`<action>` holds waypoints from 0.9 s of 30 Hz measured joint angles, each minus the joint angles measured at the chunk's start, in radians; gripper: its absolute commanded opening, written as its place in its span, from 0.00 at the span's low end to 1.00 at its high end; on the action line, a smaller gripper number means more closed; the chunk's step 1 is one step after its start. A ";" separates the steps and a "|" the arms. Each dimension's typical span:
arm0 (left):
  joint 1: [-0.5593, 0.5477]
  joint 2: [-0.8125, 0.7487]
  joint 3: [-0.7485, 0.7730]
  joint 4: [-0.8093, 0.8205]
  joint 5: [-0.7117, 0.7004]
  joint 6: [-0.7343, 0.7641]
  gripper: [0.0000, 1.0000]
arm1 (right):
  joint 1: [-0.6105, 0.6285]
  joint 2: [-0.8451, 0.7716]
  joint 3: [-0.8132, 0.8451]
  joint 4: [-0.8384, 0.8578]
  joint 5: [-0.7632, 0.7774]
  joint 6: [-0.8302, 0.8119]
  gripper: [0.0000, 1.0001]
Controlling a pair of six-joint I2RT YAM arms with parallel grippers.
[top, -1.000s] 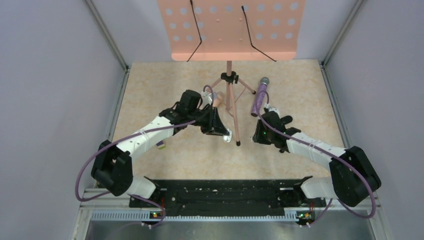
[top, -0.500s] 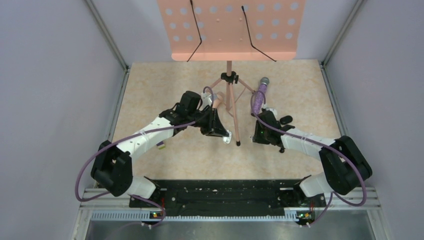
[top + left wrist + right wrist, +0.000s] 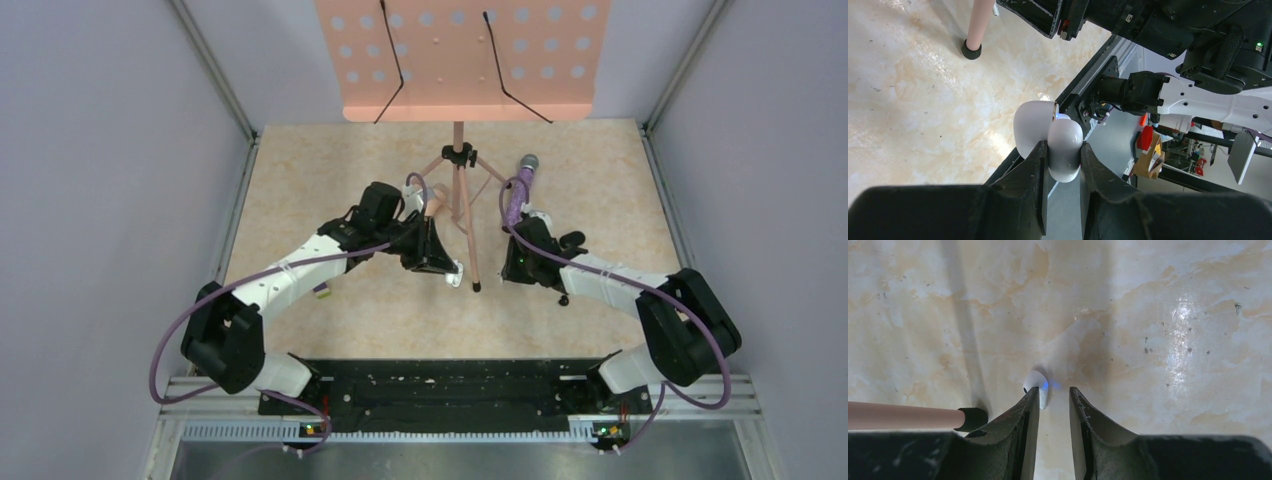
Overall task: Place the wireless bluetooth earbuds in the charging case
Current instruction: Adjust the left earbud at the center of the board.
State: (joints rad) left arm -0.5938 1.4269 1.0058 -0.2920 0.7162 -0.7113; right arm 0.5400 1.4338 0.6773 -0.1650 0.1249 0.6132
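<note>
My left gripper (image 3: 1063,146) is shut on a small smooth case (image 3: 1065,159) and holds it above the table. The case looks white here, with its lid (image 3: 1032,124) hinged open. In the top view the left gripper (image 3: 448,268) sits just left of the music stand's near leg. One tiny white earbud (image 3: 1038,385) with a blue glow lies on the table. My right gripper (image 3: 1054,392) is open low over the table, and its left fingertip (image 3: 1032,399) is at the earbud. A second earbud is not in view.
A pink music stand (image 3: 459,60) stands at the back middle; its near leg (image 3: 898,416) and black foot (image 3: 971,418) lie just left of the right gripper. A glittery purple microphone (image 3: 520,190) lies behind the right gripper (image 3: 512,265). A small cube (image 3: 322,289) sits under the left arm.
My right arm has folded in and its gripper has shifted slightly left and away, toward the stand's leg. The left arm with the case has stayed still.
</note>
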 measured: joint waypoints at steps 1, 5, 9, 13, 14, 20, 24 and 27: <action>0.000 -0.002 0.000 0.000 0.000 0.001 0.00 | 0.000 0.000 0.000 -0.001 0.000 0.000 0.28; 0.000 -0.010 0.000 0.000 0.002 0.010 0.00 | 0.000 -0.001 0.000 -0.002 0.000 0.000 0.28; -0.002 -0.010 -0.002 -0.002 0.013 0.045 0.00 | 0.000 -0.023 0.000 -0.008 0.001 0.000 0.28; -0.010 -0.012 -0.008 -0.009 0.019 0.101 0.00 | 0.000 -0.058 0.000 -0.010 0.009 0.000 0.28; -0.011 -0.014 -0.010 -0.011 0.020 0.111 0.00 | 0.000 -0.065 0.000 -0.011 0.011 0.000 0.28; -0.012 -0.022 -0.013 -0.024 0.025 0.141 0.00 | 0.000 -0.079 -0.001 -0.018 0.020 0.000 0.28; -0.014 -0.022 -0.013 -0.026 0.024 0.142 0.00 | 0.000 -0.078 -0.001 -0.018 0.020 -0.001 0.29; -0.017 -0.022 -0.013 -0.027 0.024 0.142 0.00 | 0.000 -0.072 -0.001 -0.016 0.019 -0.002 0.28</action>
State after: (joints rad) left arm -0.6106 1.4048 0.9932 -0.3187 0.7399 -0.5694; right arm 0.5400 1.3617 0.6765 -0.1814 0.1440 0.6109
